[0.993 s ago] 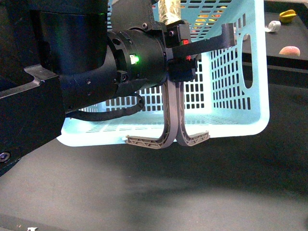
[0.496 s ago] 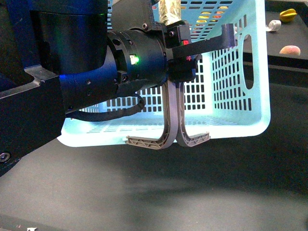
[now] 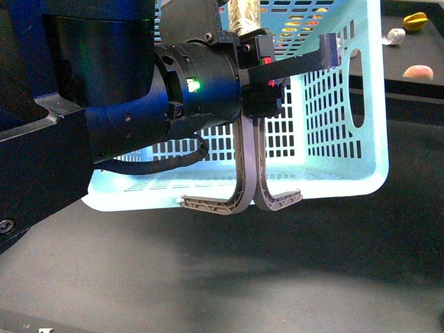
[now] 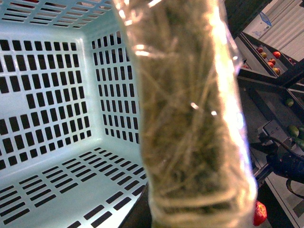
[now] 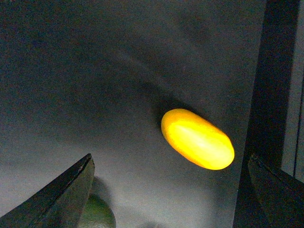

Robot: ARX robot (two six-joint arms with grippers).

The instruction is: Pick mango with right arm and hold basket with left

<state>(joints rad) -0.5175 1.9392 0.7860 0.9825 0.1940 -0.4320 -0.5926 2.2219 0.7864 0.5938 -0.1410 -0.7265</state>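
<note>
The turquoise basket [image 3: 333, 132] hangs tilted above the dark table, with its open side towards me. My left gripper [image 3: 244, 200] is shut on the basket's taped handle [image 3: 244, 14]; its dark fingers [image 3: 243, 159] are closed around it. In the left wrist view the taped handle [image 4: 190, 118] fills the middle and the basket's inside [image 4: 57, 118] shows empty. The other handle [image 3: 312, 61] is held together with the taped one. In the right wrist view the yellow mango [image 5: 197, 138] lies on a dark surface. My right gripper [image 5: 166, 199] is open above it, not touching, and the mango lies between its dark fingers [image 5: 61, 199].
A green fruit [image 5: 97, 213] lies partly under one right finger. A yellow star-shaped fruit [image 3: 415, 22], a white object [image 3: 394, 36] and a peach-coloured fruit [image 3: 417, 71] sit on a dark shelf at the far right. A red fruit [image 4: 259, 213] lies beside the basket.
</note>
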